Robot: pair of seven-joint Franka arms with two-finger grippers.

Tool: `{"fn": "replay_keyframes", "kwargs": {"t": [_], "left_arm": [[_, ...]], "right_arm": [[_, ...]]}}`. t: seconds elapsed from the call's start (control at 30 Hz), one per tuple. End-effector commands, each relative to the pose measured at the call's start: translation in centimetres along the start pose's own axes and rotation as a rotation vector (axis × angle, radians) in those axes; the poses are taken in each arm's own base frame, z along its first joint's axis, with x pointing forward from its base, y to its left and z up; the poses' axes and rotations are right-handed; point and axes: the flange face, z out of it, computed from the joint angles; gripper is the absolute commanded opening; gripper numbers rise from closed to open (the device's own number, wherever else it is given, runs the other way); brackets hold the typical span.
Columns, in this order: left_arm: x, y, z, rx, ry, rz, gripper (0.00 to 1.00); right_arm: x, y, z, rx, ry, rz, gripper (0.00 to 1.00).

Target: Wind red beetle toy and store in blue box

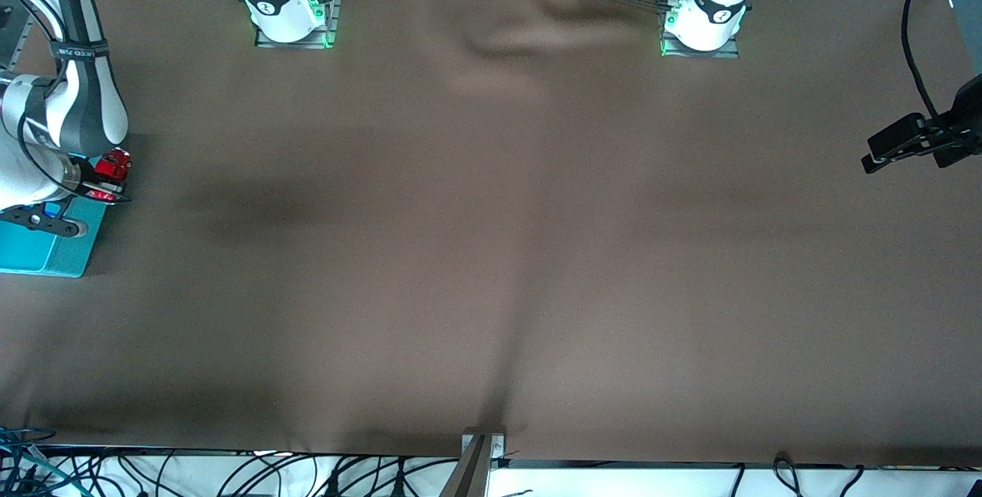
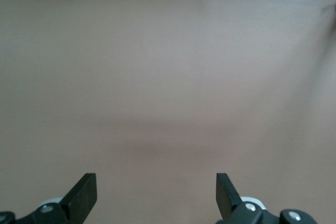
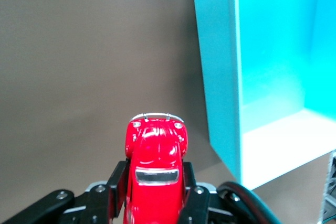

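- Red, glossy and rounded, the red beetle toy (image 3: 155,153) is clamped by its flanks between the fingers of the right gripper (image 1: 107,175), nose pointing outward, with a thin silvery bumper at the visible end.
- Location: the right gripper holds the toy up in the air at the right arm's end of the desk, just beside the wall of the blue box (image 1: 65,251) and not yet over its opening. The right wrist view confirms this: the turquoise wall stands alongside the toy, apart from it.
- The blue box sits at the desk edge at the right arm's end. It is rigid plastic with straight, smooth walls, a bright cyan interior and no lid. Nothing can be made out inside the part that shows.
- The left gripper (image 2: 156,198) waits over bare cloth at the left arm's end of the desk, well apart from the toy. Its jaws are spread wide and hold nothing.
- The desk (image 1: 491,251) carries a matte brown cloth with soft folds near the edge where the bases stand.
- Step in hand, as judged: storing. The toy is grasped and carried to the box. Whether it is wound cannot be told.
- Next move, as judged:
  - shift the right gripper sideways until the toy is clear of the wall and above the cyan interior;
  - lower it;
  - release the jaws.
- Caution: the toy is small and slick, and its wheels may let it roll on the smooth floor of the box. A low release is advisable.
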Motion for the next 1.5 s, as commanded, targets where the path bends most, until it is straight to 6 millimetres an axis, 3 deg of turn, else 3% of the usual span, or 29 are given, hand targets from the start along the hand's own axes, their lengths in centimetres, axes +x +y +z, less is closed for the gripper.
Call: {"fn": "replay_keyframes", "kwargs": {"t": [0.0, 0.07, 0.3, 0.4, 0.67, 0.83, 0.97, 1.47], "left_arm": [[-0.4, -0.1, -0.2, -0.016, -0.006, 0.006, 1.0], [-0.3, -0.1, -0.2, -0.016, -0.005, 0.006, 1.0], [-0.4, -0.1, -0.2, -0.016, -0.007, 0.006, 1.0], [-0.4, -0.1, -0.2, -0.018, -0.007, 0.006, 1.0], [-0.4, -0.1, -0.2, -0.016, -0.007, 0.006, 1.0], [-0.4, -0.1, -0.2, -0.016, -0.007, 0.006, 1.0], [-0.3, -0.1, -0.2, -0.016, -0.005, 0.006, 1.0], [-0.3, -0.2, -0.2, -0.016, -0.005, 0.006, 1.0]], "right_arm": [[-0.4, 4.9, -0.7, -0.012, 0.046, -0.115, 0.0], [-0.6, 6.5, -1.2, -0.012, 0.066, -0.152, 0.0], [-3.0, 15.7, -1.7, -0.009, 0.12, -0.232, 0.0], [-3.3, 17.9, -2.0, 0.055, 0.165, -0.197, 0.0], [-3.1, 19.3, -0.8, 0.085, 0.186, -0.173, 0.0], [-2.2, 19.9, 0.9, 0.084, 0.159, -0.152, 0.0], [-2.0, 21.6, 2.7, 0.083, 0.137, -0.135, 0.0], [0.7, 23.4, 8.3, 0.119, 0.166, -0.064, 0.0]]}}
